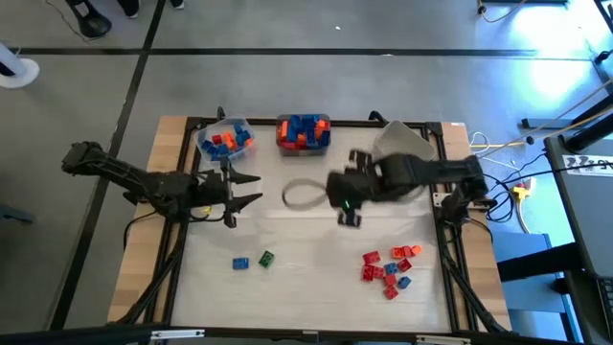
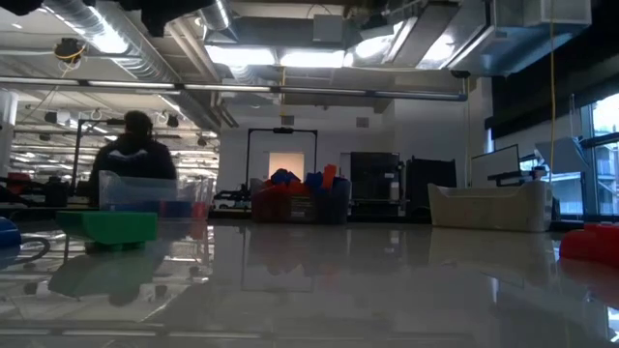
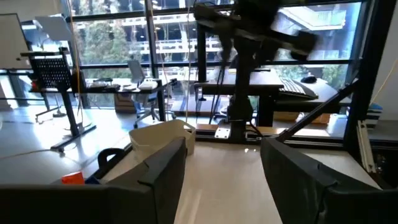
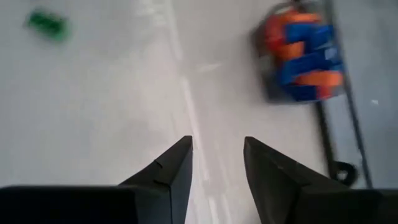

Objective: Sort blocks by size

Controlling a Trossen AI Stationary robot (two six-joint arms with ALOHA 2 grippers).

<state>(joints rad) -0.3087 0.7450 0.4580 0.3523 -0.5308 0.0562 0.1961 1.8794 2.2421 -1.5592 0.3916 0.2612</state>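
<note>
We are looking down on a sorting job that is partly done, in our judgement: two bins at the far edge of the table already hold blocks, the left bin a mix of blue and red, the middle bin blue and orange. A cluster of red blocks is lying loose near the front right, and a blue block and a green block are sitting side by side nearer the front left.

The right claw is hanging over the bare middle of the table, its fingers parted with a clear gap and nothing between them. The left claw is waiting at the left, fingers spread and empty too.

We are reading this as travel between picks. The next move calls for the right claw reaching toward the red cluster and singling out one block without scattering its neighbours.

There is plenty of open surface around the right claw; a loop of its own cable is hanging just beside it, and the red cluster is sitting fairly near the right edge.
</note>
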